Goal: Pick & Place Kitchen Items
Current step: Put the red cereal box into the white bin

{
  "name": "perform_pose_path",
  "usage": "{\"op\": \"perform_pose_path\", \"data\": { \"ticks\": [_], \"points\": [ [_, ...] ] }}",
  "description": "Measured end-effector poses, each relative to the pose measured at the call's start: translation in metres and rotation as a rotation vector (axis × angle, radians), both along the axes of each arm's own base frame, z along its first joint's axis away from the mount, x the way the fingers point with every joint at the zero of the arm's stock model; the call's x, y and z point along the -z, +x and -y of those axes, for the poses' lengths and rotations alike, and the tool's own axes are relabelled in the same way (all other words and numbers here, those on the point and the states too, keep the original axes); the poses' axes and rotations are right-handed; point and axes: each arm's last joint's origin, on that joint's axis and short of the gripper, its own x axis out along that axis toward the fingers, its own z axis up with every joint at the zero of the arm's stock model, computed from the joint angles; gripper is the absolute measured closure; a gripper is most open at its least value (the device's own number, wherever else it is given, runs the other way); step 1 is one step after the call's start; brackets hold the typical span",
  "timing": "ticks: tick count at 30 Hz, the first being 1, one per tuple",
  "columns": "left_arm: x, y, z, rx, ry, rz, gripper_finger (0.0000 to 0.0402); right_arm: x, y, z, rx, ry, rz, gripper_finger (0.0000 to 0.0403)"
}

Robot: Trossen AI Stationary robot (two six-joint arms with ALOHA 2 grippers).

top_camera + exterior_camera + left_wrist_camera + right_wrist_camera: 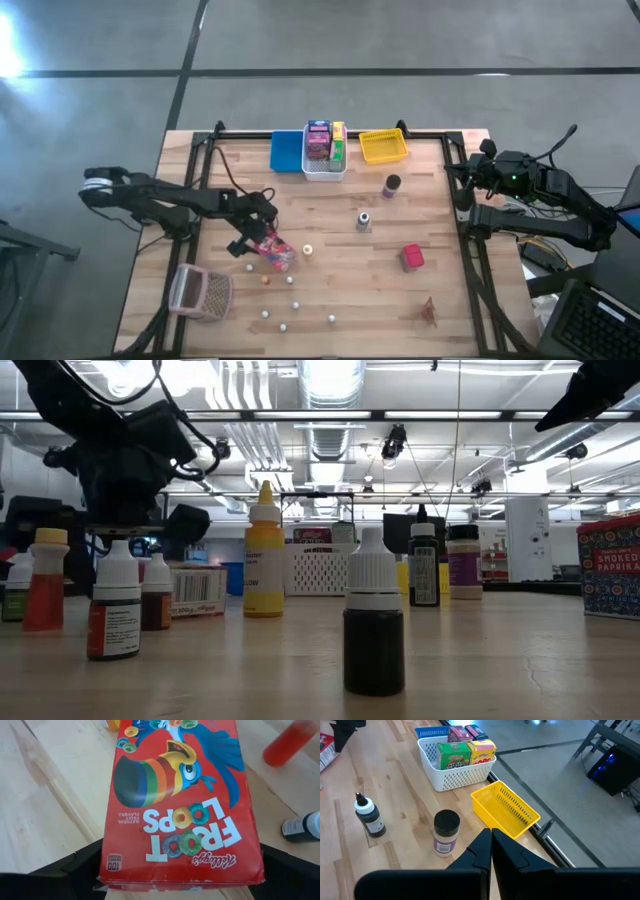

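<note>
A red cereal box (180,805) lies flat on the wooden table, left of centre (276,250). My left gripper (247,238) is down at the box's end, one finger on each long side. My right gripper (491,842) is shut and waits over the table's right edge (470,195). A dark-lidded jar (391,185), a grey dropper bottle (364,221) and a small red box (411,257) stand right of centre. Small white-capped bottles stand near the near edge. In the low view, small bottles (373,615) stand in front. My left gripper straddles the red cereal box at the end nearest the wrist (120,870), across its width. One finger (82,865) is at each long side. The fingers run along the box, low over the table. The box lies flat on the wood, printed face up.
At the far edge stand a blue bin (287,150), a white bin (312,170) holding several boxes, and a yellow bin (383,147). A pinkish mesh basket (200,292) lies at the near left. A red bottle (290,742) and a dark dropper bottle (302,826) stand beside the cereal box.
</note>
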Motion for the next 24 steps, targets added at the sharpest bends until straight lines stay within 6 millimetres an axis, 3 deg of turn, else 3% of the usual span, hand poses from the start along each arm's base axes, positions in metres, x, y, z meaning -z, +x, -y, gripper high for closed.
{"op": "perform_pose_path", "data": {
  "ticks": [9,24],
  "points": [
    [-0.002,0.000,0.000,-0.029,-0.023,-0.004,0.0095,0.000,0.000,0.000,0.001,0.001,0.001,0.0394],
    [-0.012,0.007,-0.001,-0.129,-0.061,0.001,0.0088,0.000,0.000,0.000,0.000,0.000,0.000,0.0394]
  ]
}}
